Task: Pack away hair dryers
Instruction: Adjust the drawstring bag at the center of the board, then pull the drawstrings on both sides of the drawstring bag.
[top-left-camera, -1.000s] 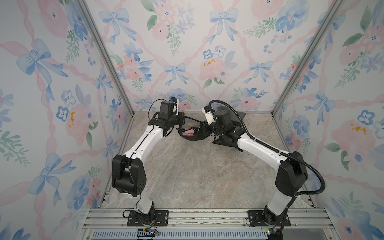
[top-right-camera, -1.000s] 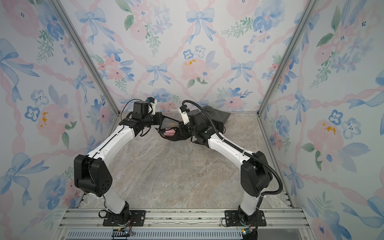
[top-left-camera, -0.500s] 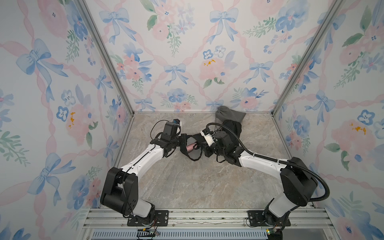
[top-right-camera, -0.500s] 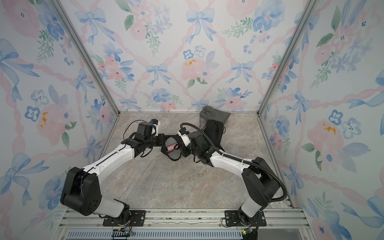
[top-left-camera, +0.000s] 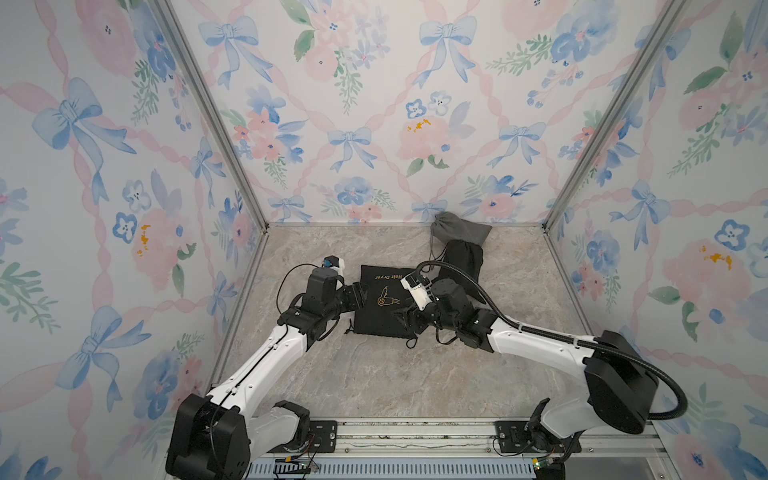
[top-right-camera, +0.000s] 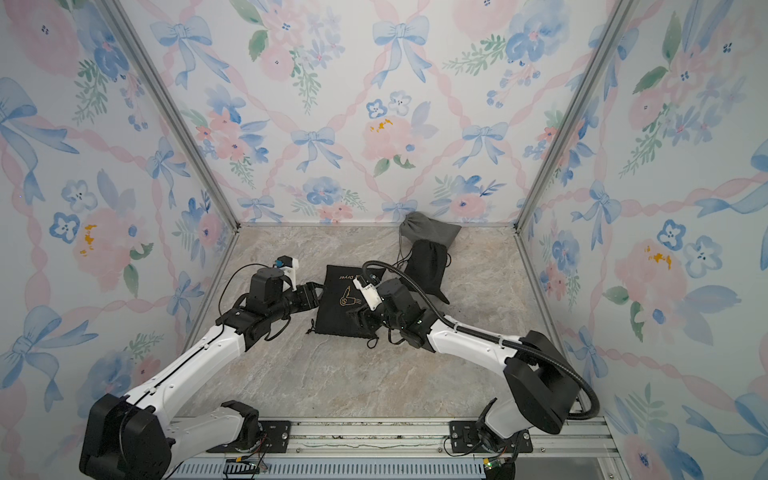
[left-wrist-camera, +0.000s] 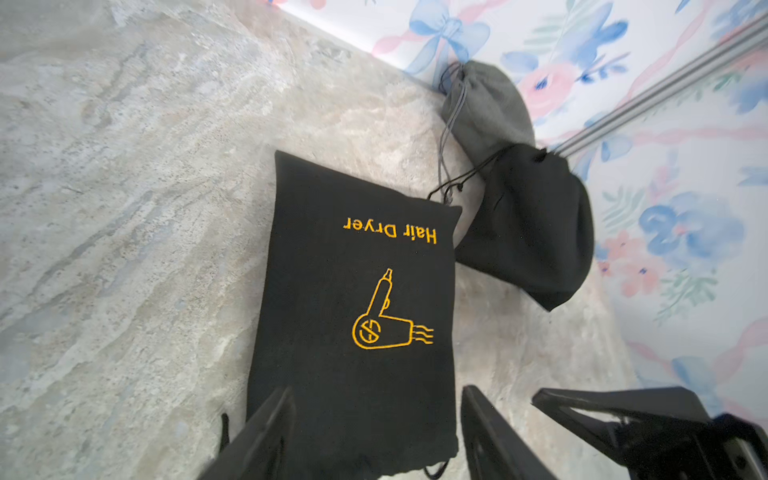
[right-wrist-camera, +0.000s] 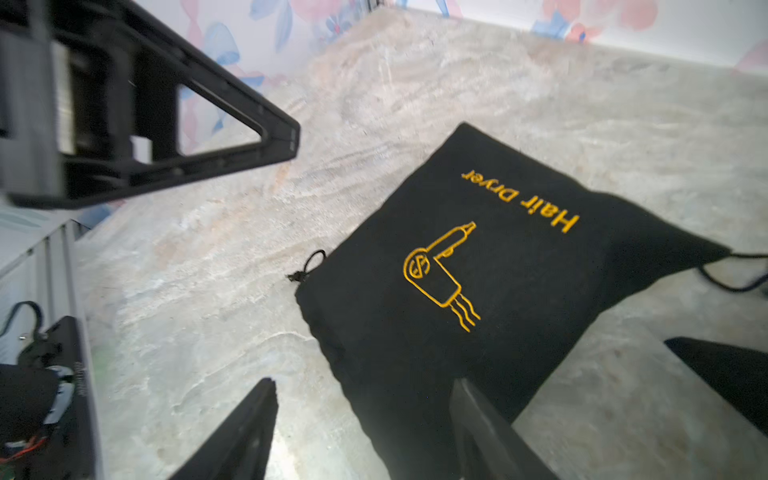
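Observation:
No hair dryer shows in any view. A flat black drawstring pouch (top-left-camera: 380, 305) (top-right-camera: 343, 305) with a gold dryer print and the words "Hair Dryer" lies on the marble table between my two arms. My left gripper (top-left-camera: 355, 296) (left-wrist-camera: 376, 390) stands open at the pouch's left edge. In the left wrist view its fingers straddle the drawstring end of the pouch (left-wrist-camera: 353, 316). My right gripper (top-left-camera: 405, 322) (right-wrist-camera: 363, 382) is open at the pouch's near right corner. One of its fingers is over the pouch (right-wrist-camera: 478, 291), the other over bare table.
A grey drawstring pouch (top-left-camera: 461, 232) (left-wrist-camera: 486, 108) leans on the back wall. A bulging black pouch (top-left-camera: 463, 259) (left-wrist-camera: 536, 224) lies just in front of it, next to the flat pouch. Flowered walls close in three sides. A metal rail (top-left-camera: 415, 432) runs along the front.
Both grippers held the black pouch raised, something pink at its mouth. They lowered it to the table and opened; the pouch now lies flat and the pink no longer shows.

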